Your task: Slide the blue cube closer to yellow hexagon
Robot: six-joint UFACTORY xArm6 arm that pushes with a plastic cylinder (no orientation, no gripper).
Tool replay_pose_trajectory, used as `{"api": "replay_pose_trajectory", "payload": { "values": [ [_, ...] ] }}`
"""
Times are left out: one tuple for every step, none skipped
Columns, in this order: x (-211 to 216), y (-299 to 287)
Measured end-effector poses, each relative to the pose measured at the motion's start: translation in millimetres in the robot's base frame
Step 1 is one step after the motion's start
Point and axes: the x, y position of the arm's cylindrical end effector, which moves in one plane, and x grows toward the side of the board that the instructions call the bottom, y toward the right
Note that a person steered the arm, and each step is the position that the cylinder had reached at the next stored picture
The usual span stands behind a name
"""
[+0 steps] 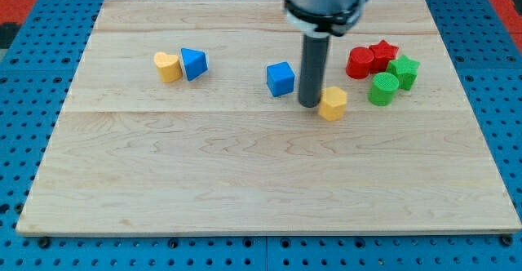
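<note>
Currently my tip (309, 104) sits between blue cube (280, 79) and yellow hexagon (333, 104), touching or nearly touching the hexagon. No jaws, just the rod. Best: circle to the cube's left face on the tabletop (245, 189), push rightward, centred, slowly.

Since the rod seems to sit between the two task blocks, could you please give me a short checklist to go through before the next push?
1. Blue cube in view and unobstructed: ok.
2. Yellow hexagon in view, apart from the cube: ok.
3. My tip on the cube's far side from the hexagon, ready to push: not ok; it stands between them, close beside the hexagon's left.
4. Tip clear of the hexagon: cannot tell; they look touching or nearly so.
5. Path from cube to hexagon free of other blocks: ok; only my tip lies there.
6. Red and green blocks on the view's right out of the way: ok.
</note>
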Motion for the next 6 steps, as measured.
{"api": "replay_pose_trajectory", "payload": {
  "values": [
    [22.2, -60.8],
    [-12.4, -95.9],
    [-36.5, -94.6],
    [-55.5, -46.9],
    [-57.3, -13.9],
    [-36.9, -58.0]
  ]
}}
